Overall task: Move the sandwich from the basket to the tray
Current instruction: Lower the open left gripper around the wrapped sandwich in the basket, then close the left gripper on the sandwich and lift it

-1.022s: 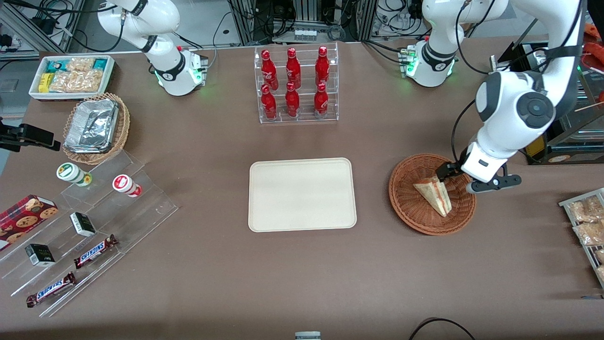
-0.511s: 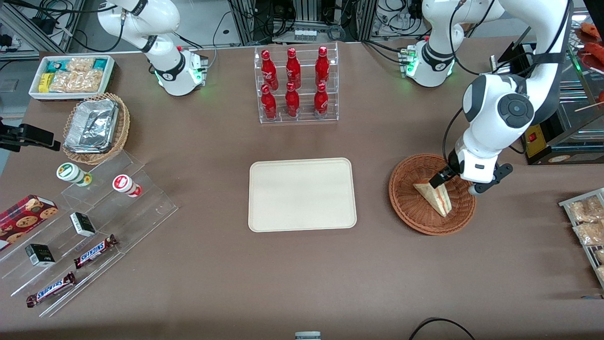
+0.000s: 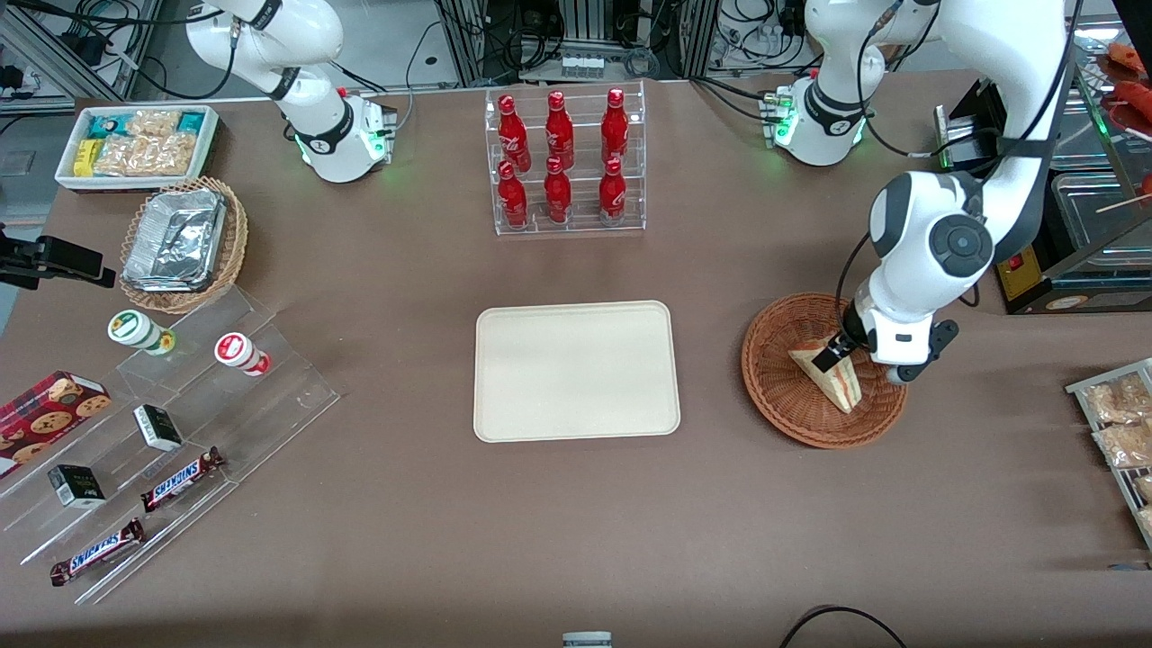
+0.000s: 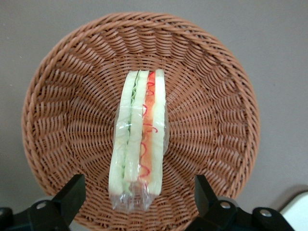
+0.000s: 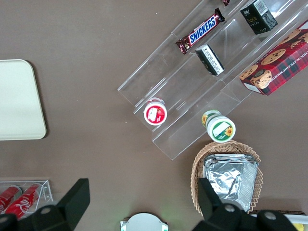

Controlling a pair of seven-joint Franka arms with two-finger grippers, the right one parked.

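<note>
Red bottles in a clear rack — foil containers nearby.

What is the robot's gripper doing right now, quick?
Gripper: open, holding nothing, hovering over the sandwich in the basket, one finger on each side of it.

The clear-wrapped sandwich lies in the wicker basket, apart from the cream tray.

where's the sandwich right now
The sandwich lies in the basket, toward the working arm's end of the table, directly under the open gripper.
</note>
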